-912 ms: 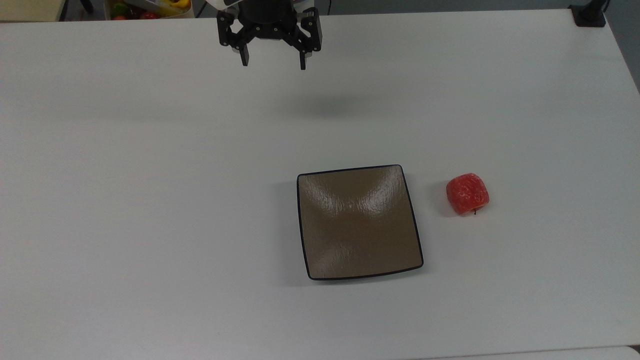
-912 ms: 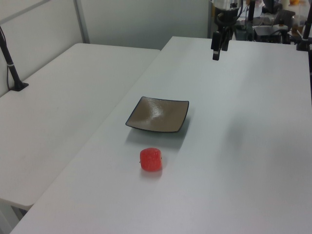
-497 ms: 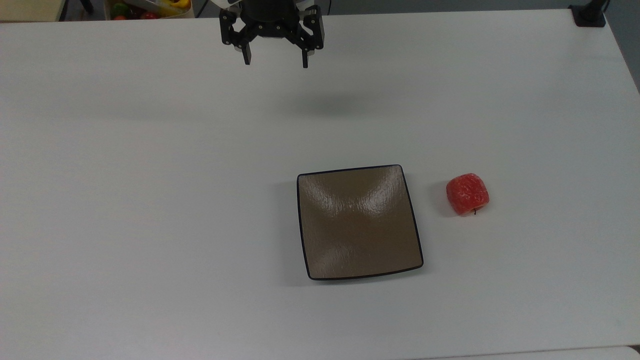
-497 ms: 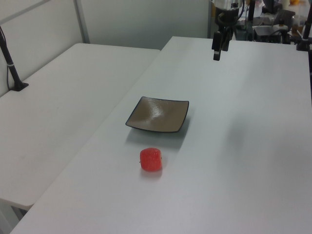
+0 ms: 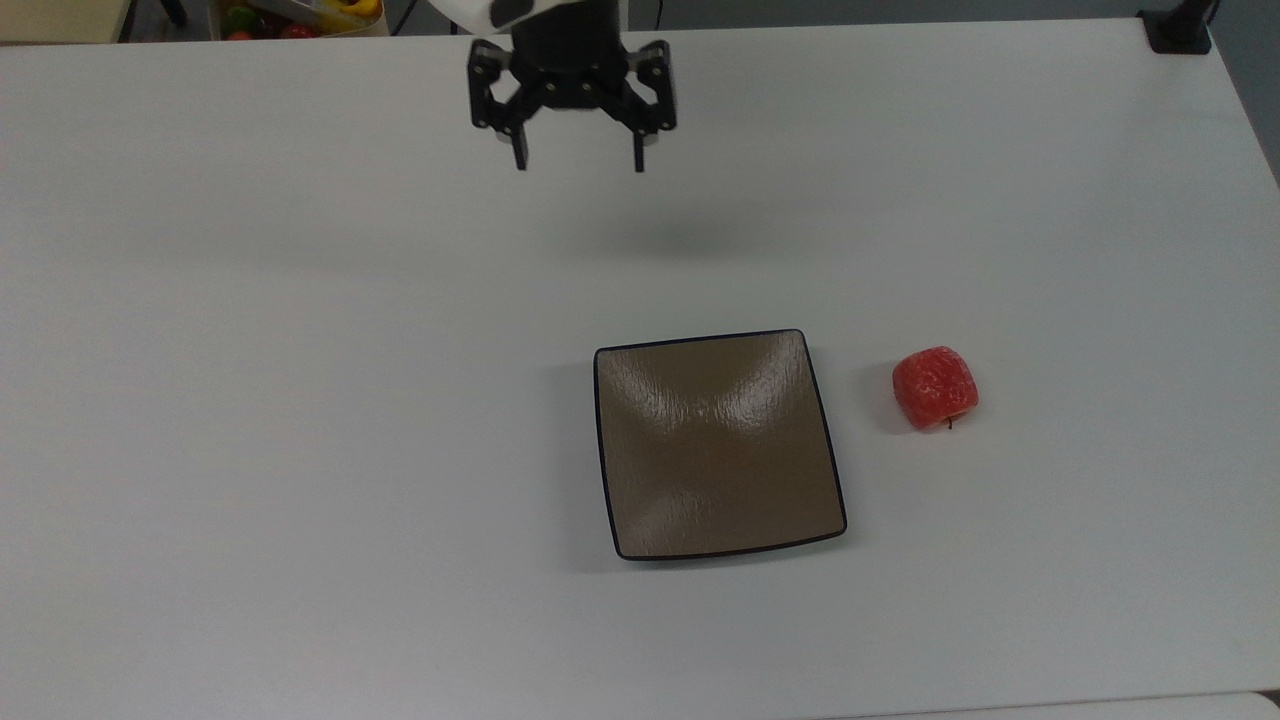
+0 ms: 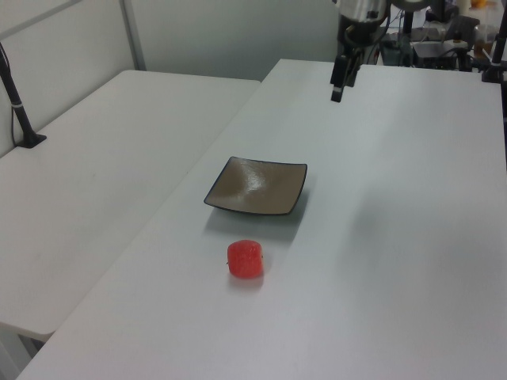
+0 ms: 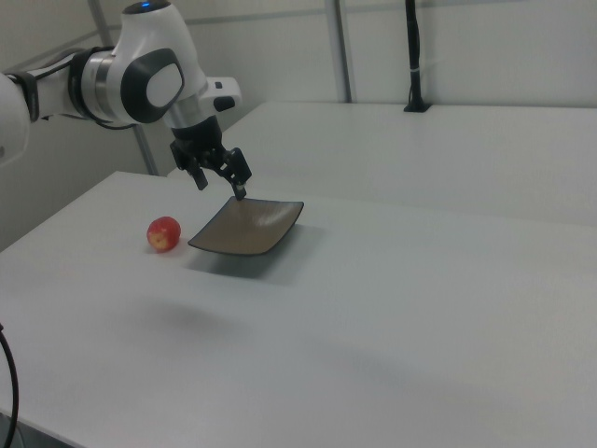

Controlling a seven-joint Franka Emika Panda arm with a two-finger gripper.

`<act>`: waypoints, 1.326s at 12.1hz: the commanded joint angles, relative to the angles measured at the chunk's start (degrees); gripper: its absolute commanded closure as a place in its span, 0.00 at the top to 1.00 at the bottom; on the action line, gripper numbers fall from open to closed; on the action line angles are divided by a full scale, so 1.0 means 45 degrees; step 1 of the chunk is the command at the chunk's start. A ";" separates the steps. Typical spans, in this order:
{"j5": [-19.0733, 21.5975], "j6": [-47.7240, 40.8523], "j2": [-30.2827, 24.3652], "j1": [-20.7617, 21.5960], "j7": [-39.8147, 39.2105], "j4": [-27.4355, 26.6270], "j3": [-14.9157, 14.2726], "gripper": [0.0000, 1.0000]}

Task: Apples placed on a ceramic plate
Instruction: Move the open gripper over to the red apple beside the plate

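My gripper (image 5: 578, 160) hangs in the air above the white table (image 5: 300, 400), near the table's far edge at the top of the top view, with its two black fingers (image 5: 519, 155) spread wide apart and nothing between them. Its soft shadow lies on the tabletop just below it in the top view. The apple (image 5: 935, 387) sits on the bare table, small, red-orange and wrinkly, with its short dark stem pointing toward the bottom of the top view. It rests just beside the ceramic plate (image 5: 716, 443), off the plate's edge on the top view's right, not touching it. The plate is square, glossy brown with a thin dark rim, and lies flat with nothing on it. I am well apart from both. In the left view my gripper (image 6: 338, 83) is high near the top, the plate (image 6: 257, 186) lies in the middle and the apple (image 6: 245, 259) sits nearer the camera. In the right view my gripper (image 7: 220, 180) hovers in front of the plate (image 7: 247, 228), and the apple (image 7: 163, 233) is at the right view's left of the plate.
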 commanded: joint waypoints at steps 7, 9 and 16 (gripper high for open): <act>-0.0007 0.5681 0.2864 0.3192 0.0802 0.0963 0.0004 1.00; -0.0397 0.6875 0.3939 0.4015 0.2186 0.1237 -0.0016 1.00; -0.0904 0.8417 0.6597 0.5287 0.3268 0.2841 -0.0172 1.00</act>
